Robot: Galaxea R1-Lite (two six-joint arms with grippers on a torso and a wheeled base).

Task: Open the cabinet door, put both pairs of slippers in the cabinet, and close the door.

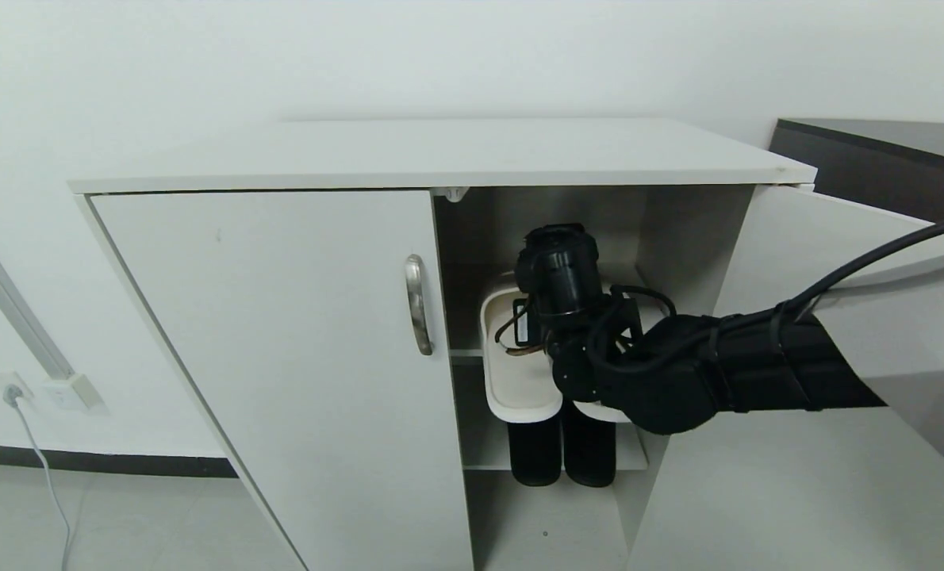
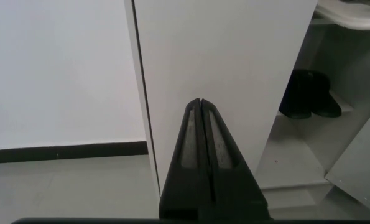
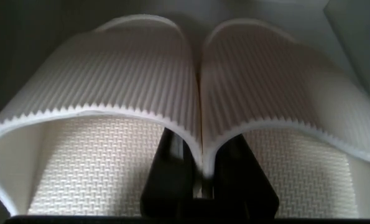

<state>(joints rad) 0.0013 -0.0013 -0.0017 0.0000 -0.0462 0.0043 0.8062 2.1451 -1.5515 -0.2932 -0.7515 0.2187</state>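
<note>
right gripper [image 3: 200, 168] pinching the white slippers [image 3: 135, 74] together inside the open cabinet [image 1: 282, 333], hovering over the black slippers [image 1: 559, 452]; left gripper [image 2: 200, 109] hanging pressed closed, holding nothing

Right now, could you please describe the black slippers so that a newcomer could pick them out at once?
Find the white cabinet, whose right door stands open. Inside, on the lower shelf, two black slippers sit side by side. They are the dark pair, directly below the white slippers that the right gripper holds.
</note>
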